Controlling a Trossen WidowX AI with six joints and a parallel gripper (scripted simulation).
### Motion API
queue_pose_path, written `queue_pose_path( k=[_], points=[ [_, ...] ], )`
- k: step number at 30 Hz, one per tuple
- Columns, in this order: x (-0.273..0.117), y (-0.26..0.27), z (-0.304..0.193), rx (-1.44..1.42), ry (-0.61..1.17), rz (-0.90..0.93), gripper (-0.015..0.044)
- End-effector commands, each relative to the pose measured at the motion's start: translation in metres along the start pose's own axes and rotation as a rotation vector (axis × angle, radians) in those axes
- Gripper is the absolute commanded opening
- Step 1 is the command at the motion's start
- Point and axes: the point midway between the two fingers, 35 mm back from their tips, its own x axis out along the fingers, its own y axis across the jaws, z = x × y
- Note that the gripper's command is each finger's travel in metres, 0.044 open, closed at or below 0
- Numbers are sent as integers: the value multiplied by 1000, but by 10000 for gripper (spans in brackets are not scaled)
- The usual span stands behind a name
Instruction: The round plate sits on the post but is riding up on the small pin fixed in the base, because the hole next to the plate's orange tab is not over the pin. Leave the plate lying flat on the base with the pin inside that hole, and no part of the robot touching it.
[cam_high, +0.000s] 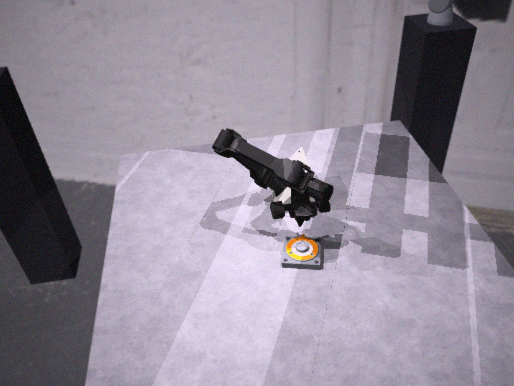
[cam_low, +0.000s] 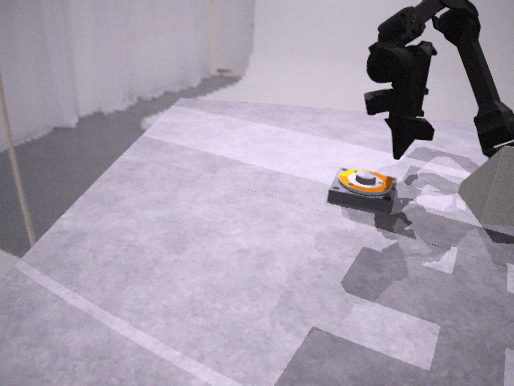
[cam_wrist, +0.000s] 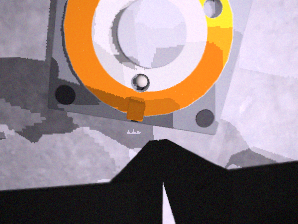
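The round plate (cam_high: 314, 245) (cam_low: 367, 189) (cam_wrist: 78, 35), orange and yellow around a white ring, lies around the post (cam_high: 302, 246) (cam_low: 366, 176) (cam_wrist: 155, 30) and looks flat on the grey square base (cam_high: 302, 267) (cam_low: 360, 201) (cam_wrist: 217, 95). The orange tab (cam_wrist: 135, 109) (cam_low: 389, 184) is on the side toward the arm. In the wrist view the pin's light round top (cam_wrist: 142, 81) shows inside the hole beside the tab. My gripper (cam_high: 300, 223) (cam_low: 397, 157) (cam_wrist: 158, 149) is shut and empty. Its tips hang above and just beyond the tab side, apart from the plate.
The base stands on a pale table (cam_high: 210, 310) (cam_low: 200, 280) crossed by patchy shadows. The arm reaches in from the tab side, and its pale mount (cam_low: 492, 192) stands at the right in the exterior view. Dark pillars (cam_high: 35, 200) (cam_high: 430, 80) stand beyond the table's sides.
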Motion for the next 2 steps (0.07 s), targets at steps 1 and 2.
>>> queue_pose_path(
  k=[1, 2],
  points=[
    [0, 0, 0, -2, -1, 0, 0],
    [0, 0, 0, -2, -1, 0, 0]
  ],
)
